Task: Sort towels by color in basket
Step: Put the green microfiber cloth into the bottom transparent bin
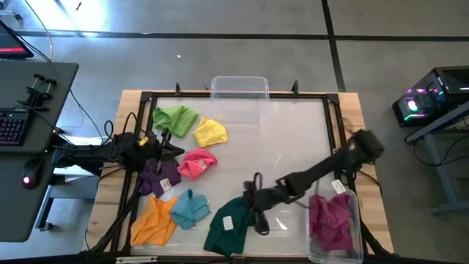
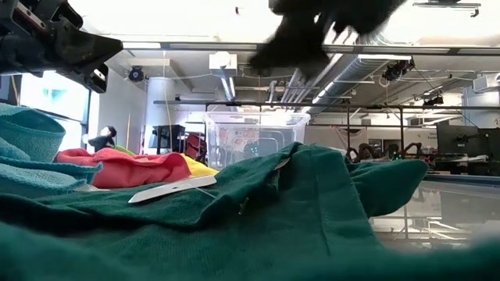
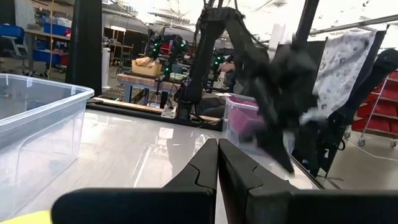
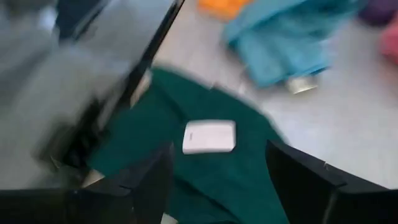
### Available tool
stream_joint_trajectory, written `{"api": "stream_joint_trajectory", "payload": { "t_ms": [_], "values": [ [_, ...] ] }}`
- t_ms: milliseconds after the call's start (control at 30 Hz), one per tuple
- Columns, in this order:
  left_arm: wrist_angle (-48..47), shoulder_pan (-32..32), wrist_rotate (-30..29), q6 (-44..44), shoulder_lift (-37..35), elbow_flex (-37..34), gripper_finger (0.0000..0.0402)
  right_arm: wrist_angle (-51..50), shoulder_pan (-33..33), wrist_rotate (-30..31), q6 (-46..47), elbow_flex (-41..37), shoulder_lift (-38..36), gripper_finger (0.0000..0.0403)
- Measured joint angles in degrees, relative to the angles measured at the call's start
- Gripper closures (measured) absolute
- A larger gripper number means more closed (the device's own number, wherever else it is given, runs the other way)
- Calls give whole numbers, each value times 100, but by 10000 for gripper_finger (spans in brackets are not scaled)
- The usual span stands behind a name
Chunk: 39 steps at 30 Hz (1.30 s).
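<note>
The dark green towel (image 2: 258, 211) fills the low view's foreground; in the high view it lies at bottom centre of the counter (image 1: 286, 139), label up. The right hand (image 4: 217, 180) hangs just above it, fingers apart, holding nothing. The magenta towel (image 1: 331, 218) sits in the clear bin (image 1: 355, 249) at lower right. The left hand (image 1: 173, 152), fingers together, waits at centre left among the light green (image 1: 176, 117), yellow (image 1: 210, 132), pink (image 1: 196, 163), purple (image 1: 157, 176), orange (image 1: 154, 222) and teal (image 1: 191, 209) towels.

My right gripper (image 1: 258, 214) hangs over the dark green towel (image 1: 229, 227), its fingers partly open. My left gripper (image 1: 172, 152) waits well away from that towel, fingers pressed together.
</note>
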Motion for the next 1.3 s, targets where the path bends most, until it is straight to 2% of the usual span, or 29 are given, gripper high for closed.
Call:
{"api": "stream_joint_trajectory", "payload": {
  "t_ms": [67, 200, 367, 467, 667, 700, 767, 900, 1000, 1100, 1167, 1300],
  "values": [
    [-3, 0, 0, -1, 0, -1, 401, 179, -54, -300, -507, 72, 465, 152],
    [-4, 0, -1, 0, 0, -1, 401, 185, -107, -488, -993, 217, 1159, 151],
    [11, 0, -2, -2, 0, 0, 401, 74, -92, -39, -966, 292, 1495, 173],
    [36, 0, -2, -2, 5, -1, 401, -314, -22, 519, -675, 295, 1497, 223],
    [101, 0, -4, -2, 9, -2, 401, -942, 124, 1286, -62, 263, 1138, 368],
    [111, 0, -4, -2, 9, -2, 401, -1157, 155, 1403, 30, 253, 999, 380],
    [126, 0, -3, -4, 9, -2, 401, -1767, 271, 1798, 353, 228, 633, 381],
    [129, 0, -5, -66, 9, -2, 401, -2588, 697, 2910, 1210, 616, -268, 355],
    [212, 0, -5, 2, 9, -2, 401, -3559, 1110, 3297, 1668, 1156, -718, 363],
    [328, 0, -4, 25, 9, -2, 401, -4793, 1592, 3362, 2133, 1984, -956, 384],
    [369, 0, -4, 96, 9, -2, 401, -5890, 1912, 3193, 2821, 2702, -1024, 385],
    [395, 0, -4, 109, 9, -2, 401, -8479, 2438, 2690, 5461, 4048, -810, 385]
  ]
}}
